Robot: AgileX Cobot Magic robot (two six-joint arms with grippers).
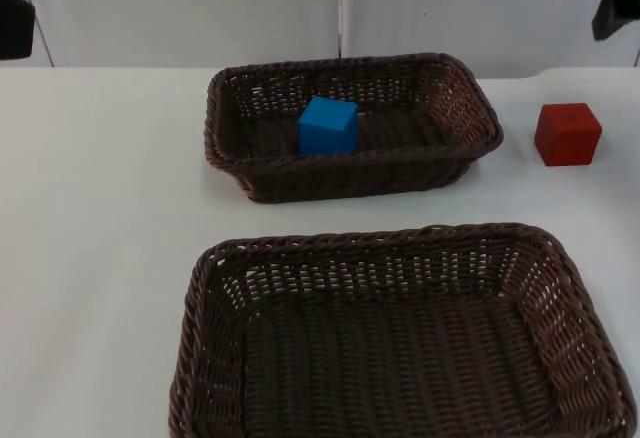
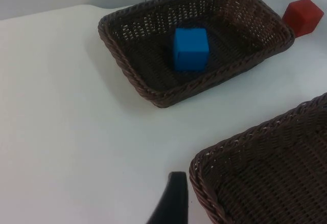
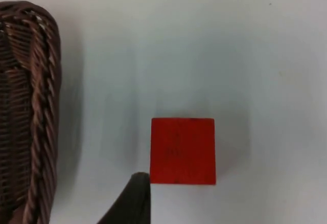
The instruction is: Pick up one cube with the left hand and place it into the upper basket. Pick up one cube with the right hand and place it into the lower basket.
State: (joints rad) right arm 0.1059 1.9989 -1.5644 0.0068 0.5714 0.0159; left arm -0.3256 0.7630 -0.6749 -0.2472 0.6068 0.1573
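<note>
Now the blue cube (image 1: pixel 328 125) sits in the upper basket (image 1: pixel 460 148), so work the right side: the red cube (image 3: pixel 183 151) rests on the table (image 1: pixel 100 208), directly below the right end effector (image 3: pixel 134 198). Center over it and descend squarely. I cannot tell either end effector's opening; the left end effector (image 2: pixel 171 203) waits.

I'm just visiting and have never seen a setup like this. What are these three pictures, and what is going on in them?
It is a robot with two black arms, each ending in a two-finger gripper, working at a white table. One picture comes from a fixed camera looking down on the table; the other two come from cameras on the arms' wrists.

On the table are two brown wicker baskets. The upper basket holds a blue cube. The lower basket holds nothing. A red cube sits on the table to the right of the upper basket.

The right wrist view looks straight down on the red cube, so the right gripper hangs above it. The left arm waits. Nothing is held.
</note>
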